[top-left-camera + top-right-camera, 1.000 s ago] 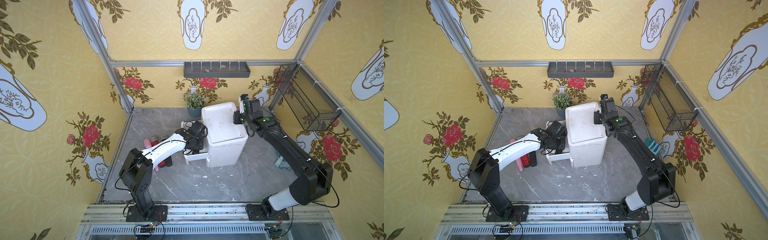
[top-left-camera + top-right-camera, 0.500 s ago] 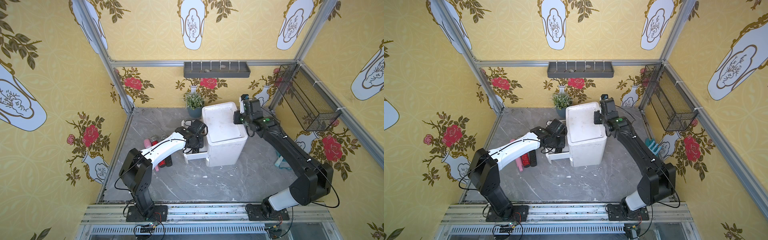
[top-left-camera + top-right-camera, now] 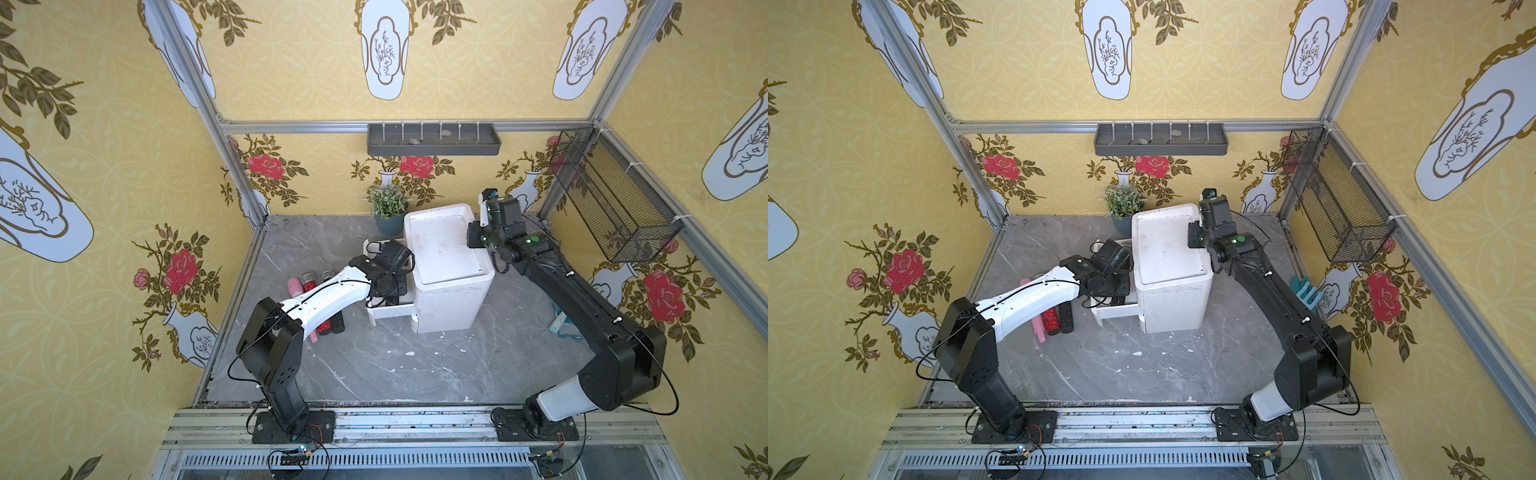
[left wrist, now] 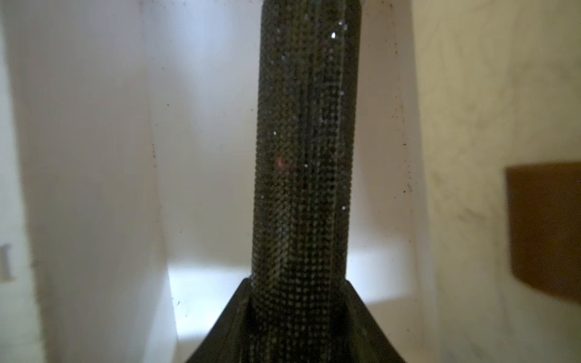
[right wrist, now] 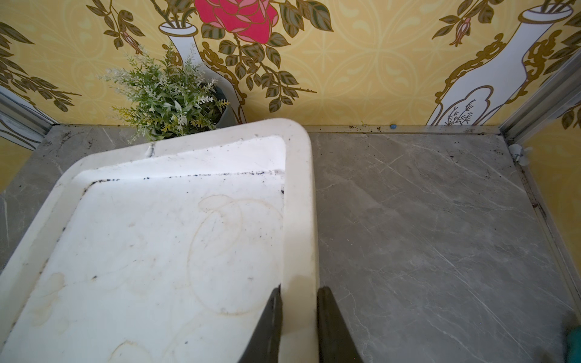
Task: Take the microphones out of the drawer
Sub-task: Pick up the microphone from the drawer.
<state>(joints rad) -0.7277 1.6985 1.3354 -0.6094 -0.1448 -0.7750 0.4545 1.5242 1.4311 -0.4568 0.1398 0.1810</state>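
There's the drawer point(image 3: 390, 312), white and shallow, standing pulled out from the lower front of the white cabinet point(image 3: 446, 257). Inside it we've got the microphone point(image 4: 303, 157), a dark cylinder with a fine mesh texture, running lengthwise between the drawer's pale walls. Both top views show us only its dark end.

A small potted plant point(image 3: 388, 201) stands at the back of the grey marble table point(image 3: 415, 374). A grey shelf point(image 3: 432, 146) and wire basket point(image 3: 615, 208) hang on floral walls point(image 3: 291, 62).
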